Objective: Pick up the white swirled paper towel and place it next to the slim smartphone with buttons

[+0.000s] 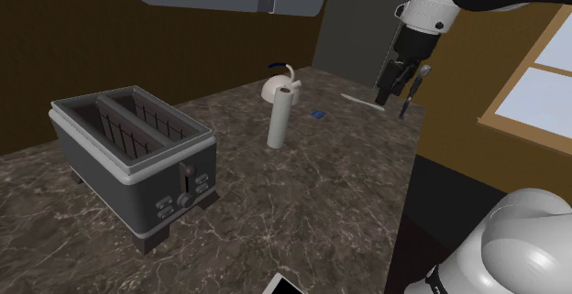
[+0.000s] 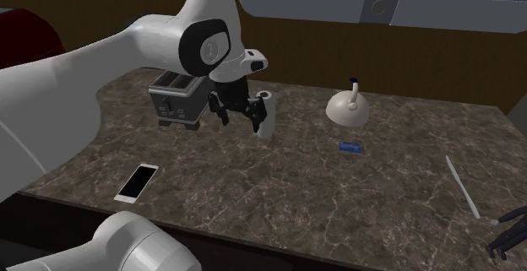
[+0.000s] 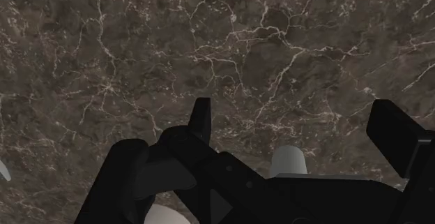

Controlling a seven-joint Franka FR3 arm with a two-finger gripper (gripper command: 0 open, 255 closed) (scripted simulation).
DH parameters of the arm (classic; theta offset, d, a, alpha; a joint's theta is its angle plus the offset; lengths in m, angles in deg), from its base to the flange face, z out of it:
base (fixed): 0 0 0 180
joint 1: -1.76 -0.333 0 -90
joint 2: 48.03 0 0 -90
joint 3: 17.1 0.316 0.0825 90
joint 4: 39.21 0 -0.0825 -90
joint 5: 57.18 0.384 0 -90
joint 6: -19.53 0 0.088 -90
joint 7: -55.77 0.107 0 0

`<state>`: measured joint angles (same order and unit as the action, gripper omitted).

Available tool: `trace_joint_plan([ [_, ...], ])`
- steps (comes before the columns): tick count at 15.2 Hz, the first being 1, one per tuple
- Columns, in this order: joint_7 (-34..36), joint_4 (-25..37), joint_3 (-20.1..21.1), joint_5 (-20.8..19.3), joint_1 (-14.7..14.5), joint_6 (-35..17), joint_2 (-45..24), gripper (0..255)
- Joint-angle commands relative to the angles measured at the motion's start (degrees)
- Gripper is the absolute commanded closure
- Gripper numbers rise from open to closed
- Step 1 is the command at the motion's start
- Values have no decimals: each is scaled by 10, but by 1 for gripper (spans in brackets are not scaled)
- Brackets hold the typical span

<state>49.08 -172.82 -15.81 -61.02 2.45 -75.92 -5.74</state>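
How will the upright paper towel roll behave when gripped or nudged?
The paper towel roll stands tall and narrow on the countertop, so a sideways nudge would probably tip it. Once down, its round body would likely roll.

A dark brown marbled countertop (image 1: 312,210) with white veins carries a grey two-slot toaster (image 1: 137,159) near its wall edge. A white paper towel roll (image 1: 280,118) stands upright mid-counter, with a white domed kettle (image 1: 272,85) nearer the wall. A small blue item (image 2: 350,147) and a thin white rod (image 2: 463,185) lie flat; a white smartphone (image 2: 137,182) lies by the front edge
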Motion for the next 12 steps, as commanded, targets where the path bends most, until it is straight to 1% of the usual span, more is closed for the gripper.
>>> trace_joint_plan([
  [1,0,0,0,0,0,0,0,0],
  [7,41,68,26,11,-2,-58,-131,0],
  [12,74,144,44,12,-3,-88,-242,0],
])
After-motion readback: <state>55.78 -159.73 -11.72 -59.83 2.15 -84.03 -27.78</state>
